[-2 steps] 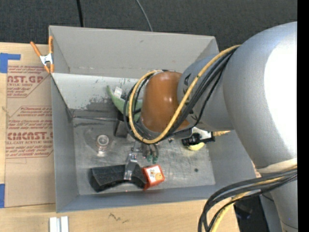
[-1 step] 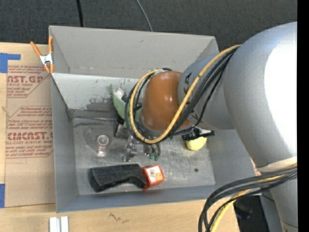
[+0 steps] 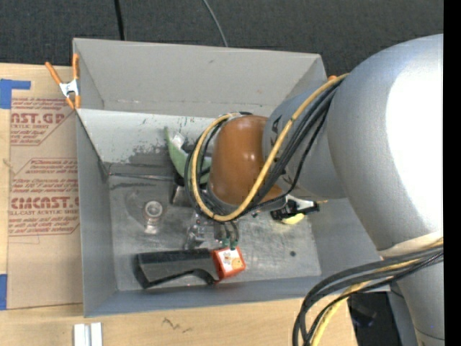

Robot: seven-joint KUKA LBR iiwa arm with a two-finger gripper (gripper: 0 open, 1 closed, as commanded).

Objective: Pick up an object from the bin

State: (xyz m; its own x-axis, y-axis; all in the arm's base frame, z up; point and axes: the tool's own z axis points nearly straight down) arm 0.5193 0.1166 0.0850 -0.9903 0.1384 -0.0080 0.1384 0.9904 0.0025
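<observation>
My gripper (image 3: 200, 231) shows partly under the arm's wrist, low over the middle of the bin floor. Just in front of it lies a long black handle-shaped thing (image 3: 173, 269) along the bin's near wall. A small red-orange block with a white label (image 3: 230, 263) sits at that thing's right end; whether the two are joined is unclear. To the gripper's left stands a small clear plastic cup (image 3: 152, 215), apart from it. Nothing shows held in the gripper.
A pale green thing (image 3: 175, 148) lies against the back slope, half hidden behind the wrist. A yellow and black thing (image 3: 292, 213) peeks out at the right under the arm. The arm covers the bin's right half.
</observation>
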